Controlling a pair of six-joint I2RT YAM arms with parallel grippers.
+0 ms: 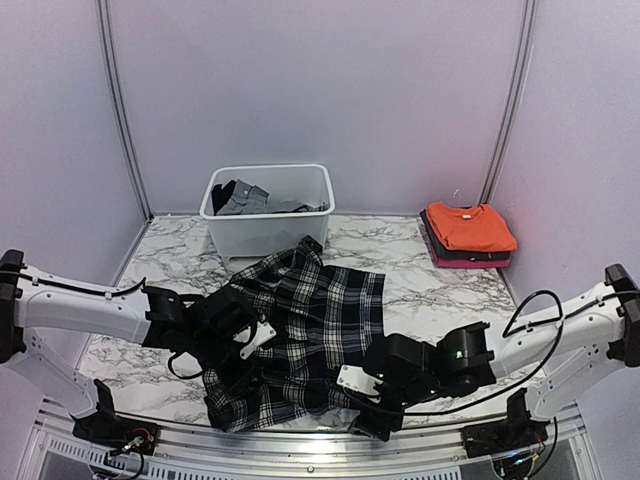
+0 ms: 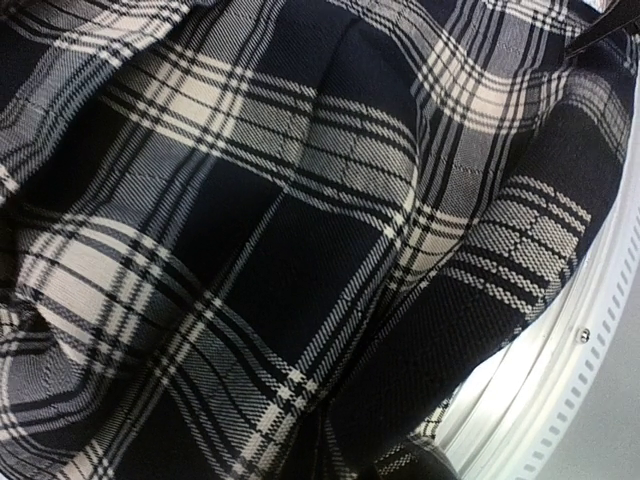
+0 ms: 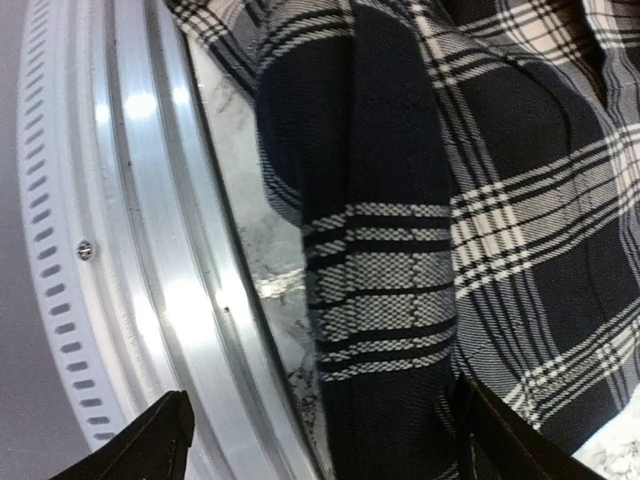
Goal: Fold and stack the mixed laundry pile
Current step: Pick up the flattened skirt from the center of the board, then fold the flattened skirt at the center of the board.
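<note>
Skirt [image 1: 310, 320] is lying spread along the counter's [image 1: 420, 270] near edge for folding. Right jaws are gaping astride its hem. Left jaws: cannot tell, cloth is hiding them.

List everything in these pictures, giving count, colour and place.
skirt: one, black-and-white plaid, spread over the table's near middle
tub: one, white, at the back, left of centre
clothes in tub: grey and dark, count unclear
stack: one, folded dark and pink layers, back right
T-shirt: one, orange, folded on top of that stack
table: one, white-grey marble
rail: one, silver metal, along the near edge
left gripper: black, on the skirt's left part, fingers hidden
right gripper: black, fingers apart at the skirt's near edge
</note>
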